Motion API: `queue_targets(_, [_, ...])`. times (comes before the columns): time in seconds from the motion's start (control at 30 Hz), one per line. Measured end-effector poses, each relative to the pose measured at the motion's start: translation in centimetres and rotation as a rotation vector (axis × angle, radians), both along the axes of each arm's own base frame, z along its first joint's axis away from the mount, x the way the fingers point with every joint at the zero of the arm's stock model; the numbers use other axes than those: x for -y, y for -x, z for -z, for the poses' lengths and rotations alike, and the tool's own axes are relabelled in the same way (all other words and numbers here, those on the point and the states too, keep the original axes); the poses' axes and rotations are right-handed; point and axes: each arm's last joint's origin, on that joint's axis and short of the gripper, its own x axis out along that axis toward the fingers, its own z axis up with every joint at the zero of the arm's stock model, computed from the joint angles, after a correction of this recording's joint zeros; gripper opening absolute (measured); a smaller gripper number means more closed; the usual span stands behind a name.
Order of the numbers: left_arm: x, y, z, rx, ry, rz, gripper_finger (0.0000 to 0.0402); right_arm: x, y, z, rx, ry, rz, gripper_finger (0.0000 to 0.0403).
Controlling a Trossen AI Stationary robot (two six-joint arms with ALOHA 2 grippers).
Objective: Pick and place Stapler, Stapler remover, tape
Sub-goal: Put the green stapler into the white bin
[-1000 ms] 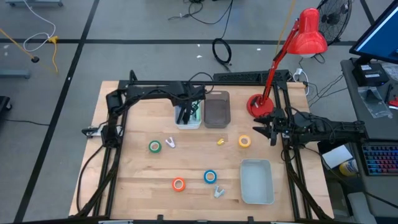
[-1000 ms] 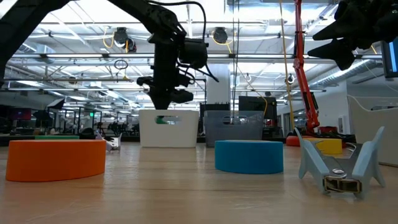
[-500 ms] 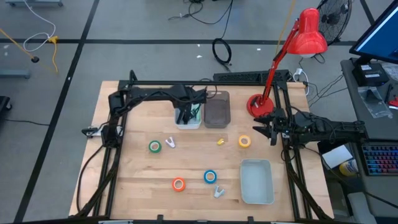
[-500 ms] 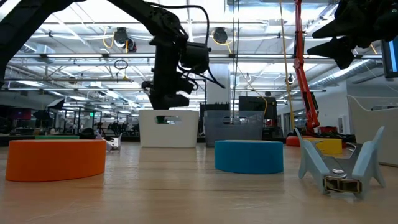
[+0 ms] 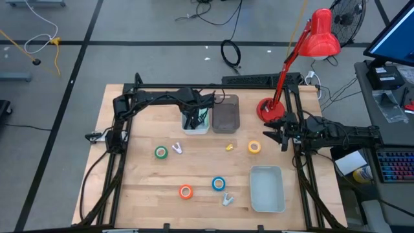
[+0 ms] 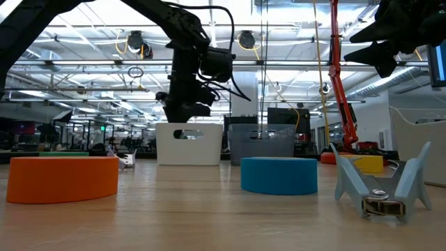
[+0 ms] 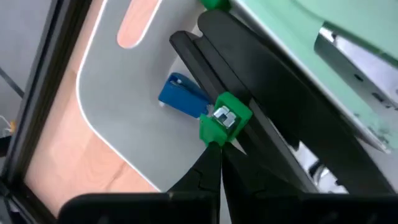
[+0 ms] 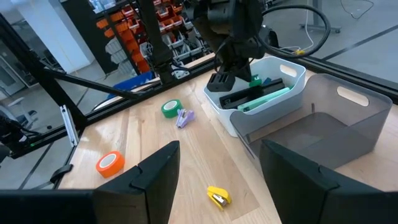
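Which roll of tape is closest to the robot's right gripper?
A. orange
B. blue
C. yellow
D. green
C: in the high view the yellow tape lies just beside the open right gripper, while the other rolls sit farther across the table.

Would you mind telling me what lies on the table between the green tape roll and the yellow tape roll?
In the high view, between the green tape roll and yellow tape roll lie a small lilac staple remover and a small yellow stapler.

No text, label, brand, number or sign can be read in any view; nothing on the counter or in the room behind it carries legible writing.
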Motion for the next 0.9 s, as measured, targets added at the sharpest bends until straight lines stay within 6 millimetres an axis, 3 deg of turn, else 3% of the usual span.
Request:
queue_targets(0.23, [0.0,0.1,0.0,0.017,0.044,-0.027,0.0028,0.0,0.0,0.0,0.0,0.0,0.0,0.0212])
queue_targets(0.47, [-0.4,0.2,0.1,0.032,0.056,-0.069,0.0072,0.0,0.0,0.0,-0.001,0.003,-0.001,0.0212])
queue_targets(0.9, [-1.6,-0.1,-2.1,0.063,0.041,-0.083,0.0119,0.0,0.0,0.0,-0.001,0.003,-0.001,0.0212])
